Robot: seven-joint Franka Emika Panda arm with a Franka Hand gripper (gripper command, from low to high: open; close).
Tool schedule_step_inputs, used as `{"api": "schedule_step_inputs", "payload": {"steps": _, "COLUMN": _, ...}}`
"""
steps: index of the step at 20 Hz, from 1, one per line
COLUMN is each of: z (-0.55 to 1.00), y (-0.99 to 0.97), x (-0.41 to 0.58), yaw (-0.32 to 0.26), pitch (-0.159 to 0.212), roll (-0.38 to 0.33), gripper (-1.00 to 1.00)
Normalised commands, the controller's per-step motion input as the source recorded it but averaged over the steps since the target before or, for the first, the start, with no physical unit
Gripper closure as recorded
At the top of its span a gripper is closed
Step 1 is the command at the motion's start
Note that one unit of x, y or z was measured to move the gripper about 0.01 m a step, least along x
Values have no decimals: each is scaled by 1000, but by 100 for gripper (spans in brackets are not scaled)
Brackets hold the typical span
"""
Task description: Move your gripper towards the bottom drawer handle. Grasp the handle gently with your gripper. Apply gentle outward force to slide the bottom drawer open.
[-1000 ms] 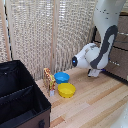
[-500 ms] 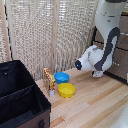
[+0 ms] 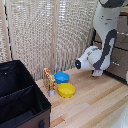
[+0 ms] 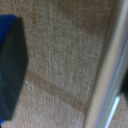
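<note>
In the exterior view my white arm bends down at the exterior view's right, and the gripper (image 3: pixel 98 73) sits low against the dark brown bottom drawer (image 3: pixel 120 69). The handle is too small to make out there. In the wrist view the silver bottom drawer handle (image 4: pixel 107 75) runs as a blurred bar across the brown drawer front (image 4: pixel 60 55). One dark, blue-tipped finger (image 4: pixel 10 70) is on one side of it, and a sliver of the other finger (image 4: pixel 125 86) is just beyond the bar. The gripper (image 4: pixel 67 77) is open, with the handle between the fingers, close to the far one.
A black fabric box (image 3: pixel 20 97) stands at the exterior view's lower left. A blue bowl (image 3: pixel 61 77), a yellow bowl (image 3: pixel 66 90) and a small colourful carton (image 3: pixel 48 79) sit on the wood floor. A woven screen (image 3: pixel 50 35) stands behind. More drawers (image 3: pixel 123 30) are stacked above.
The arm has shifted slightly toward the exterior view's right, closer to the drawers. The bowls and the box have not moved.
</note>
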Motion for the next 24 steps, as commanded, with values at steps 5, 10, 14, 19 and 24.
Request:
{"api": "schedule_step_inputs", "payload": {"steps": 5, "z": -15, "y": 134, "x": 0, "yaw": -36, "pitch": 0, "roll": -13, "gripper": 100}}
{"api": "schedule_step_inputs", "payload": {"steps": 10, "z": -13, "y": 424, "x": 38, "yaw": -235, "pitch": -1, "roll": -11, "gripper": 100}}
{"api": "schedule_step_inputs", "payload": {"steps": 14, "z": -82, "y": 496, "x": 0, "yaw": -276, "pitch": -9, "roll": 0, "gripper": 100}}
{"api": "schedule_step_inputs", "payload": {"steps": 19, "z": -112, "y": 445, "x": 0, "yaw": -299, "pitch": -4, "roll": 0, "gripper": 100}}
{"api": "schedule_step_inputs", "payload": {"steps": 24, "z": -132, "y": 444, "x": 0, "yaw": -300, "pitch": -4, "roll": 0, "gripper": 100}}
